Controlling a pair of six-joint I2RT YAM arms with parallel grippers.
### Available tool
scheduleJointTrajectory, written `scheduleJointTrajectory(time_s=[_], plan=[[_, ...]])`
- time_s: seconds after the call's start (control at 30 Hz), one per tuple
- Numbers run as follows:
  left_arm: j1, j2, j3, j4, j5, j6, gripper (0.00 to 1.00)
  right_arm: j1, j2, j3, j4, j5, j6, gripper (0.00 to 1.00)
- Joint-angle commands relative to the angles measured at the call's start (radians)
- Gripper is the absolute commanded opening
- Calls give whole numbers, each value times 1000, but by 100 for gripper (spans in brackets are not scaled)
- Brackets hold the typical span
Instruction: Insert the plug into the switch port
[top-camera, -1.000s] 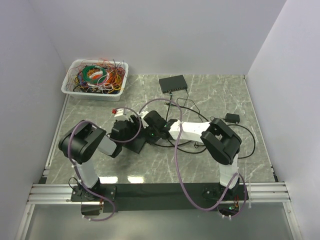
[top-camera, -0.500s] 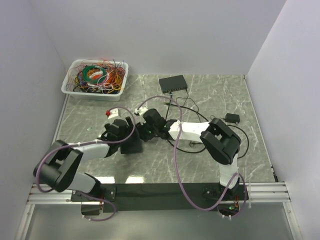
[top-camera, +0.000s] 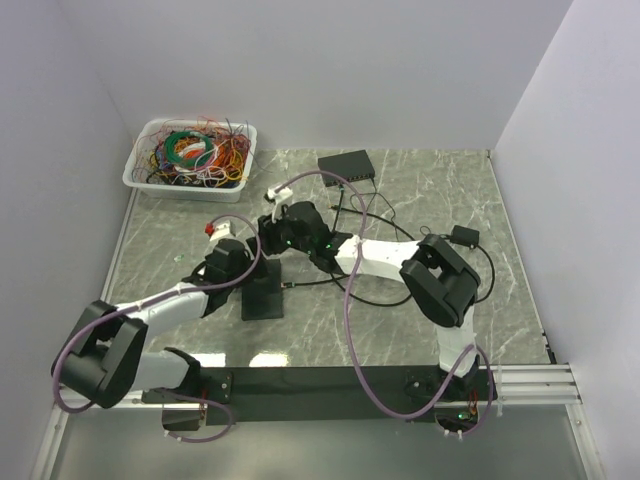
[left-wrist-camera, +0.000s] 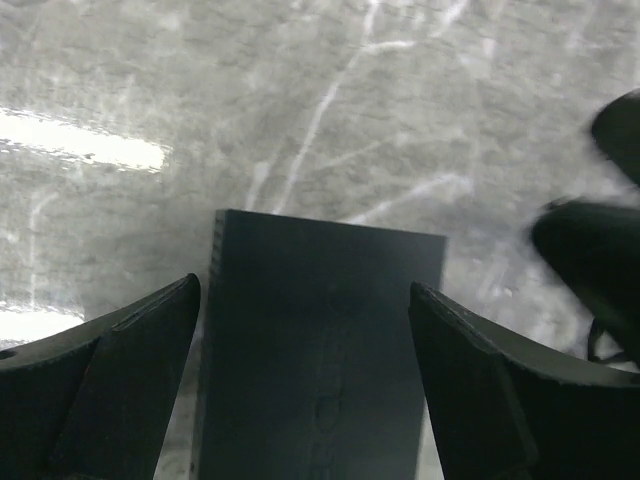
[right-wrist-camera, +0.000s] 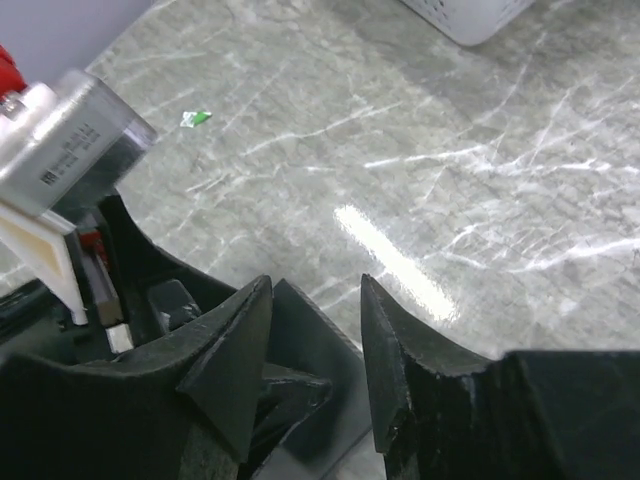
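A black switch box (top-camera: 262, 297) lies flat on the marble table in front of the left arm. My left gripper (top-camera: 251, 277) hovers over its far end, open, with a finger on each side and a gap to the box (left-wrist-camera: 320, 350). My right gripper (top-camera: 271, 244) is just behind the box, open, with nothing between its fingers (right-wrist-camera: 315, 283). A thin black cable (top-camera: 320, 283) ends at the box's right side. A dark shape under my right gripper's left finger is a finger of my left gripper; I cannot tell whether the plug sits in a port.
A second black switch (top-camera: 347, 167) lies at the back with black cables looping from it to a power adapter (top-camera: 463, 236). A white bin of coloured wires (top-camera: 190, 158) stands at the back left. The left wrist camera (right-wrist-camera: 70, 130) is close to my right gripper.
My left arm has stretched out low to the left, its gripper staying over the box. My right gripper has drawn back and left, away from the box's right side.
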Motion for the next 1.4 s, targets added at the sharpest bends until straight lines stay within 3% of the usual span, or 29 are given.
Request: scheduleJointTrajectory(time_s=[0.0,0.47,0.7,0.9,1.07,1.17,1.37], plan=[[-3,-85,30,11,52,7,91,27,-94,-45,66,11,18,50],[-6,-384,87,-172,18,45,92,16,-444,-85,-226,261,-45,65],[-6,-485,101,-250,-6,80,91,16,-801,-311,-319,358,-2,66],[-10,-536,85,-221,10,65,90,27,-1118,-517,-468,459,57,66],[-16,-525,73,-221,9,63,88,27,-1335,-629,-578,649,119,68],[-36,-505,81,-259,-28,48,90,27,-1370,-629,-686,747,231,68],[-218,-472,137,-444,-213,-50,89,29,-1345,-640,-735,713,310,68]])
